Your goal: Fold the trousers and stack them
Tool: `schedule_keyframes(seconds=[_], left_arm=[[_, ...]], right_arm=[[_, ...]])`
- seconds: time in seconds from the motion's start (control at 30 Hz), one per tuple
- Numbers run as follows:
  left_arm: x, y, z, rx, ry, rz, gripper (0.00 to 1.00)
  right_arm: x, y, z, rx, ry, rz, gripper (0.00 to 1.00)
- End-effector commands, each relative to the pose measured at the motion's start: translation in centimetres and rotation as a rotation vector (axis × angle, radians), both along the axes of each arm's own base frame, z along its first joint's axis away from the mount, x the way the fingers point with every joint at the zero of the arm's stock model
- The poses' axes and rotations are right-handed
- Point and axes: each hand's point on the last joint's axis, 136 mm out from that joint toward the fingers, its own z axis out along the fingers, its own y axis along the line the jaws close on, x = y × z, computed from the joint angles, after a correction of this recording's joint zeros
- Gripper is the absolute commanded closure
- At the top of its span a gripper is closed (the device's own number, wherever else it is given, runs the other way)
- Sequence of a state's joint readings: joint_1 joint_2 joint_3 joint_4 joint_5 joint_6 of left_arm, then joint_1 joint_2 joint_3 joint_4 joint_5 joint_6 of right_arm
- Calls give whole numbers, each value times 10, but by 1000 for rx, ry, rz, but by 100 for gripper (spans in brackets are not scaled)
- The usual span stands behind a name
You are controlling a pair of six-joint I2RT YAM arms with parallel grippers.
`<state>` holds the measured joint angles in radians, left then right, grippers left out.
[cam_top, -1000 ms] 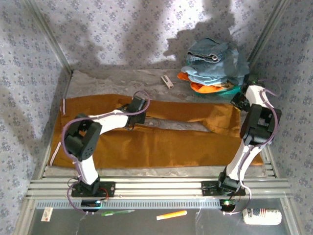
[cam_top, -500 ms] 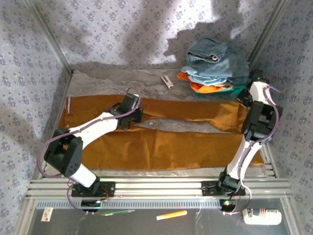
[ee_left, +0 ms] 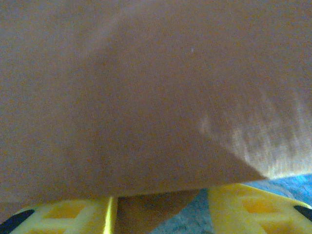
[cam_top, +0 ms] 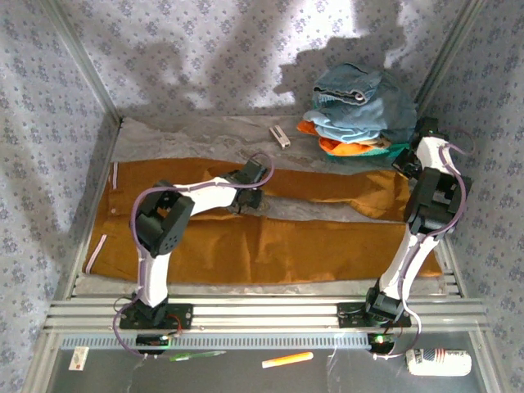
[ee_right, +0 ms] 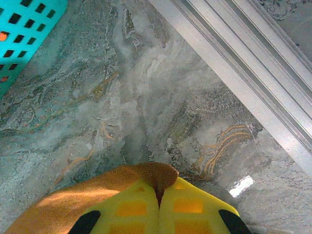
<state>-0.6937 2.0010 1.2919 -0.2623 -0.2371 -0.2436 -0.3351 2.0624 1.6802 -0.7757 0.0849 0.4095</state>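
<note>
Pinching woven ochre trousers (ee_right: pixel 48 201), right gripper (ee_right: pixel 159 189) closed; left gripper (ee_left: pixel 161 208) seemingly parted

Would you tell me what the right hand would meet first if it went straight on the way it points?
Most likely the marble tabletop just ahead of the right hand, though depth is unclear.

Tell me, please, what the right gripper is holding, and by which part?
The trousers: the right gripper is shut on a fold of cloth at one leg's end.

The left hand (ee_left: pixel 158 210) sits low with fingers parted, while the right hand (ee_right: pixel 159 189) pinches the trousers (ee_right: pixel 58 204).
</note>
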Motion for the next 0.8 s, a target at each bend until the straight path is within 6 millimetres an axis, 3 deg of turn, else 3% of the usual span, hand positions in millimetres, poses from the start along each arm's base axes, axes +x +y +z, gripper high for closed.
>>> schedule_keyframes(seconds=[0.0, 0.1, 0.3, 0.43, 0.6, 0.77], left_arm=[[10, 4, 5, 35, -47, 17, 47], [8, 3, 2, 30, -48, 14, 51], [5, 10, -14, 69, -23, 17, 99], [-3, 10, 7, 43, -42, -14, 100], [-19, 15, 64, -12, -70, -46, 100], [-36, 10, 100, -101, -61, -92, 100]], right_arm=[[1, 5, -7, 30, 3, 14, 100], [0, 5, -8, 34, 3, 12, 100], [-2, 4, -7, 30, 6, 9, 100], [-2, 3, -4, 25, 2, 8, 100], [6, -4, 6, -4, -5, 9, 100], [13, -8, 5, -9, 3, 11, 100]])
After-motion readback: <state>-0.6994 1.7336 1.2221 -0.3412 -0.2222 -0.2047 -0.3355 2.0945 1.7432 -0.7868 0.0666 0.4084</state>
